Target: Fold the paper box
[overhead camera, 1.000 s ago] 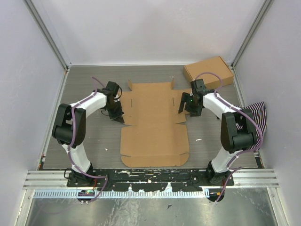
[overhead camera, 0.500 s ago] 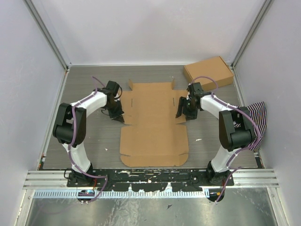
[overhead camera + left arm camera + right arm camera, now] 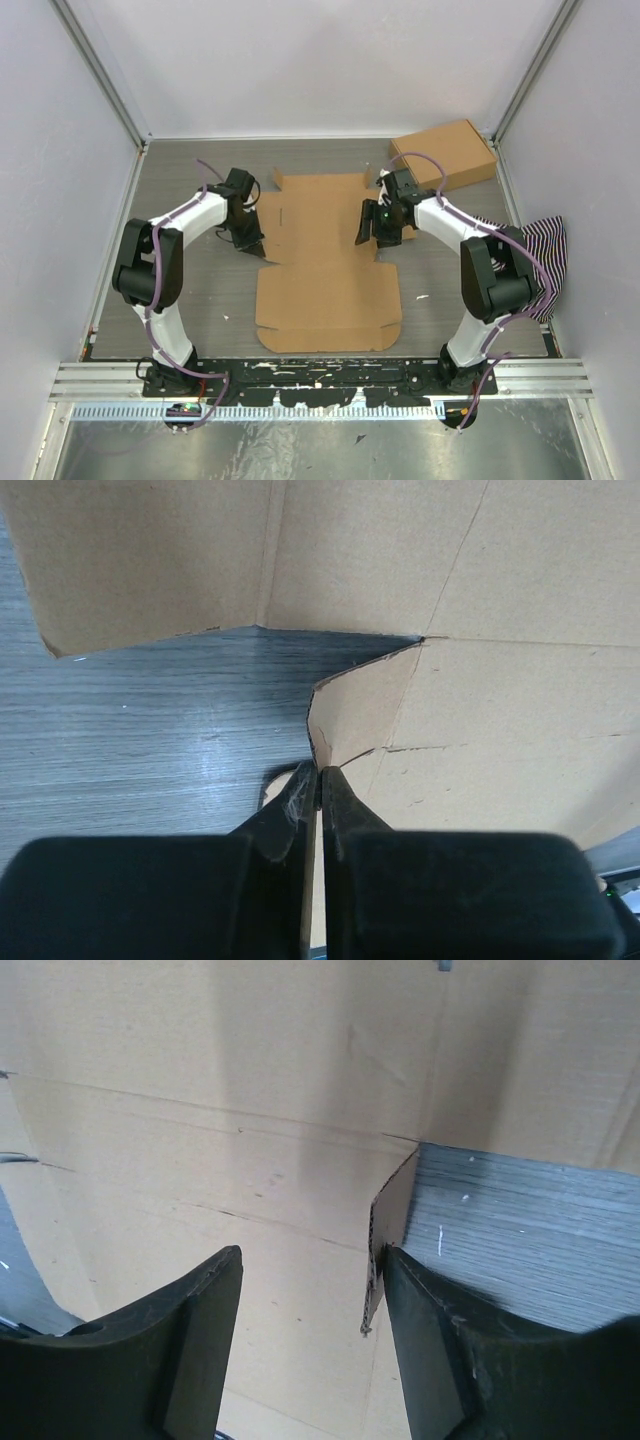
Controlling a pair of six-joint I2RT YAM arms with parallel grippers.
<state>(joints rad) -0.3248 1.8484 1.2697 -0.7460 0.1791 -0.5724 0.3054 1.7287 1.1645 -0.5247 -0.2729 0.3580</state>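
Observation:
The paper box (image 3: 325,270) lies as a flat brown die-cut sheet in the middle of the table. My left gripper (image 3: 249,243) is at its left edge. In the left wrist view, it (image 3: 320,772) is shut on the edge of a small side flap (image 3: 360,715) that is lifted off the table. My right gripper (image 3: 376,236) is over the sheet's right edge. In the right wrist view, it (image 3: 312,1260) stands open, with a raised side flap (image 3: 390,1210) upright against the inner face of its right finger (image 3: 440,1330). The left finger (image 3: 190,1330) hangs above the flat panel.
A compact flat brown carton (image 3: 443,153) lies at the back right corner, just behind the right arm. A black-and-white striped cloth (image 3: 545,250) hangs at the right wall. Grey walls close in the table on three sides, and a metal rail (image 3: 320,378) runs along the front.
My right gripper has moved left and a little back, in over the sheet's right edge, and narrowed slightly. The right flap now stands up. The left arm has stayed put.

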